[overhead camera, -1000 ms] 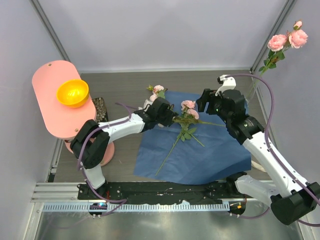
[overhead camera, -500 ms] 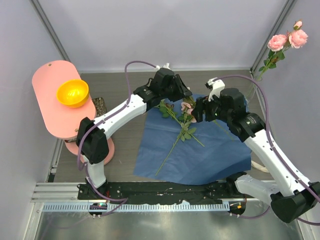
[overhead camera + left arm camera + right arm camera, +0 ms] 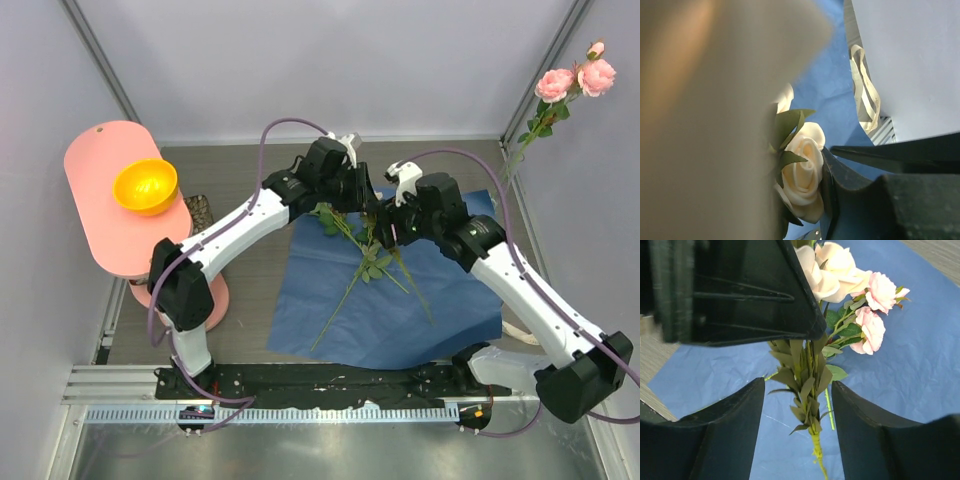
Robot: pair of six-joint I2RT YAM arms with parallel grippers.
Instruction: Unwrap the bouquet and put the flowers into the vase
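As I look down from above, the two arms meet over the far part of the blue paper [image 3: 440, 300], which lies spread flat on the table. The flowers [image 3: 368, 252] sit between them, with the left gripper [image 3: 352, 200] reaching in from the far left and the right gripper [image 3: 386, 228] from the right. Long thin stems trail toward the near side, though I cannot tell from here which are lifted. Far right, a few pink roses [image 3: 575, 78] stand tall in the corner; the vase under them is too clear for me to pick out. From the left wrist, a cream rose [image 3: 802, 177] sits between a pale blurred thing close to the lens and the dark fingers, so that gripper looks pinched on the bunch just under the heads. The cream ribbon [image 3: 865, 92] lies loose near the paper's edge. From the right wrist, the bunch hangs from the left gripper, its leafy stem [image 3: 805, 385] between the right fingers [image 3: 725, 440], which stand spread on either side without touching it. These flowers look light, thin and springy, with heads that would crush, so I would take hold gently on the stem, well below the blooms.
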